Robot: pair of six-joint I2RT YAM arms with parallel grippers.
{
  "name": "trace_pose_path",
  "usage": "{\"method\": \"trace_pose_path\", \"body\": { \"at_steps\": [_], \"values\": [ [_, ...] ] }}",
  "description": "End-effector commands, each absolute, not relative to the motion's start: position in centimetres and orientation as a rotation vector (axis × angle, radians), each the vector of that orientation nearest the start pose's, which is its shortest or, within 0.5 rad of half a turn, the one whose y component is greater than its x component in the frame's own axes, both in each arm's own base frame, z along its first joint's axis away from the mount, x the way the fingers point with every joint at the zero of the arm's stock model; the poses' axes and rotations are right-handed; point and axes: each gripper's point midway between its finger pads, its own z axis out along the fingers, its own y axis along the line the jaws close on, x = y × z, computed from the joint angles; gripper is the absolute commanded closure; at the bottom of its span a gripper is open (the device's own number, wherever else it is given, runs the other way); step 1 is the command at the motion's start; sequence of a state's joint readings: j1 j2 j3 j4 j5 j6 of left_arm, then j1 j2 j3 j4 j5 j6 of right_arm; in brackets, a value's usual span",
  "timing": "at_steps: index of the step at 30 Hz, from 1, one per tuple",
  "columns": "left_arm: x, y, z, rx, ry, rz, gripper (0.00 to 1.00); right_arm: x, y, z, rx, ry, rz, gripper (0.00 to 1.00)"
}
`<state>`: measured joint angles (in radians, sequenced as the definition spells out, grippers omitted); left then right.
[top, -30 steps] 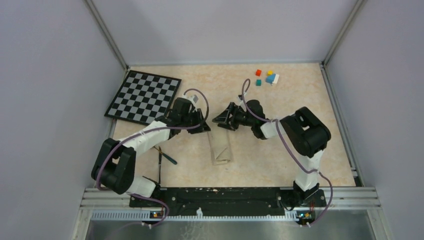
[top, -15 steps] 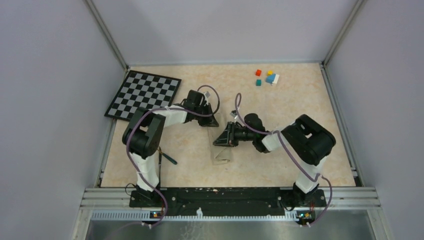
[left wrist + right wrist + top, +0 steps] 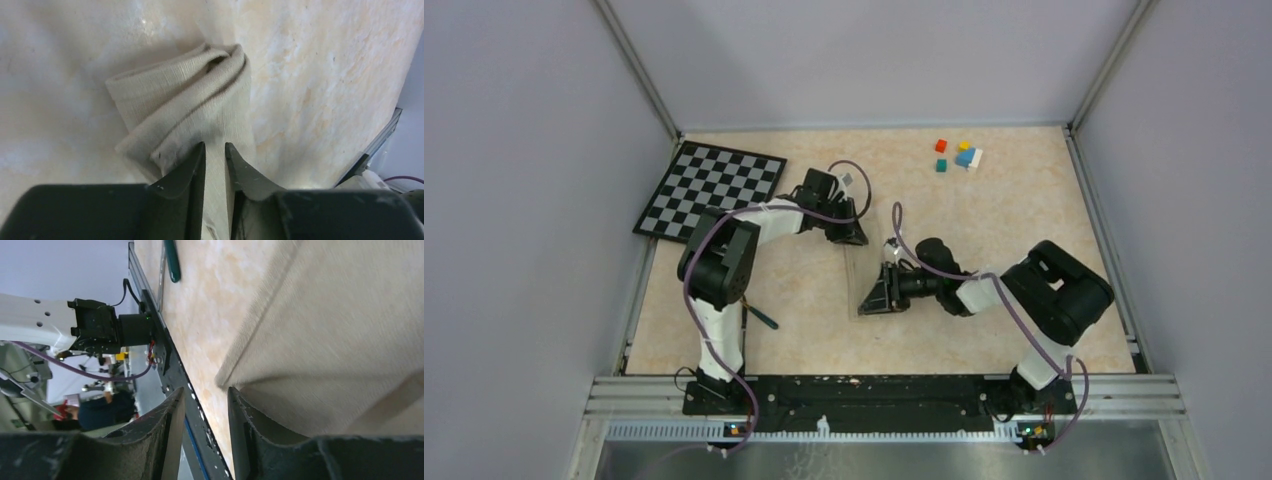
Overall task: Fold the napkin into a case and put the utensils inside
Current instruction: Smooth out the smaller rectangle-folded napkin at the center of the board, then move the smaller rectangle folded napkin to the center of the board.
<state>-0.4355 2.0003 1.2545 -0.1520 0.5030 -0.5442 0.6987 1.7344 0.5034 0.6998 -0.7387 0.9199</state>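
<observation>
The napkin (image 3: 858, 265) lies as a narrow beige-tan folded strip at mid-table, running from far to near. My left gripper (image 3: 854, 238) is at its far end. In the left wrist view its jaws (image 3: 215, 146) are nearly shut, with cloth of the bunched napkin (image 3: 190, 100) in the narrow gap. My right gripper (image 3: 869, 300) covers the strip's near end. In the right wrist view it (image 3: 205, 392) is slightly open with nothing in the gap, and one finger lies against the napkin (image 3: 350, 330). The utensils lie near the left arm's base: a teal-handled stick (image 3: 762, 318) (image 3: 172, 260) and a thin dark stick (image 3: 743, 340).
A black-and-white checkerboard (image 3: 711, 192) lies at the far left. Small coloured cubes (image 3: 959, 155) sit at the far right. The black rail (image 3: 864, 390) with both arm bases runs along the near edge. Grey walls stand on three sides.
My right gripper has slid from the strip's far end to its near end. My left gripper has moved right and farther away, onto the strip's far end, with its elbow swung inward.
</observation>
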Motion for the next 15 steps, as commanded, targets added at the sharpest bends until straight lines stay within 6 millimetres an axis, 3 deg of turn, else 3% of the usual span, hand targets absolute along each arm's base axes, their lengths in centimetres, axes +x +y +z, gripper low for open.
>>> {"method": "trace_pose_path", "body": {
  "at_steps": [1, 4, 8, 11, 15],
  "values": [
    [37.8, -28.5, 11.6, 0.166, 2.454, -1.030, 0.70, 19.0, 34.2, 7.7, -0.428, 2.363, 1.554, 0.63],
    [37.4, -28.2, 15.8, 0.164, 2.371, -1.043, 0.58, 20.5, 35.0, 7.6, -0.444, 2.355, 1.502, 0.62],
    [36.5, -26.5, 19.1, 0.123, 2.309, -0.997, 0.42, 21.8, 35.1, 4.2, -0.422, 2.452, 1.394, 0.63],
    [35.0, -24.8, 20.2, 0.099, 2.287, -0.961, 0.37, 20.8, 33.9, 2.0, -0.401, 2.514, 1.356, 0.63],
    [32.1, -23.0, 20.0, 0.076, 2.286, -0.940, 0.35, 17.5, 30.9, -0.2, -0.400, 2.603, 1.298, 0.63]
  ]
}}
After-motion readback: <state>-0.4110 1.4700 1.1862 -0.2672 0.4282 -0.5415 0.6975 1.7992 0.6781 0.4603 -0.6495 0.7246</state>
